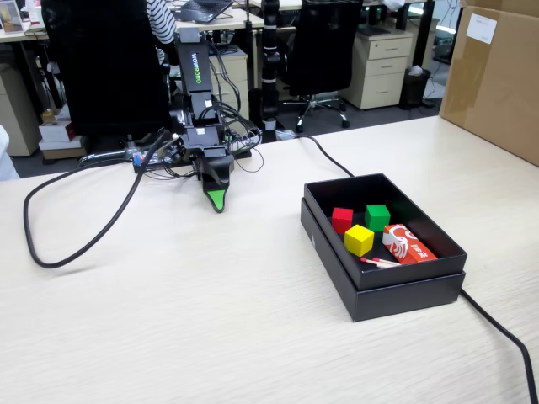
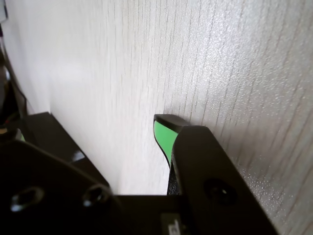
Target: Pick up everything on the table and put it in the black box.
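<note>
- The hand (image 1: 217, 202) is pointing down at the bench (image 1: 168, 320), its green-faced tip hanging just above the bare surface; in the wrist view the hand (image 2: 164, 125) is showing only one tip, so I cannot tell whether it is wide or narrow, and it is holding nothing.
- The black box (image 1: 396, 299) is sitting well apart from the hand, to its right in the fixed view, its long axis running from near right toward far left.
- Inside it, the red cube (image 1: 342, 220), green cube (image 1: 377, 217) and yellow cube (image 1: 359, 240) are lying close together, beside an orange-red and white packet (image 1: 409, 244) and a thin red-tipped stick (image 1: 381, 263).
- A black cable (image 1: 76, 244) is looping across the bench left of the hand.
</note>
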Action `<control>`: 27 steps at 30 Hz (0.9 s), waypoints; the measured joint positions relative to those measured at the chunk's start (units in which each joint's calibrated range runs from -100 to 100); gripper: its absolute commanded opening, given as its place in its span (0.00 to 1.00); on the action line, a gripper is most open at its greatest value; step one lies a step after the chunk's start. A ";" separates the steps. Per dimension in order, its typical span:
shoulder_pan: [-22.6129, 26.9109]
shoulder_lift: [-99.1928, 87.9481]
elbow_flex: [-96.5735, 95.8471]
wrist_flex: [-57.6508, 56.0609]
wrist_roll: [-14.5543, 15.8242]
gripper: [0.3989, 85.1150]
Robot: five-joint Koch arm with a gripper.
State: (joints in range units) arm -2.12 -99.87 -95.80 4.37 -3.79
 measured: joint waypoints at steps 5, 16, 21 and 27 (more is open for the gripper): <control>0.00 -0.13 -0.55 0.23 -0.15 0.61; -0.20 0.39 -0.55 0.23 -0.15 0.59; -0.20 0.26 -0.55 0.23 -0.15 0.59; -0.20 0.26 -0.55 0.31 -0.15 0.59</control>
State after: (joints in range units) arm -2.32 -99.61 -96.35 4.68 -3.93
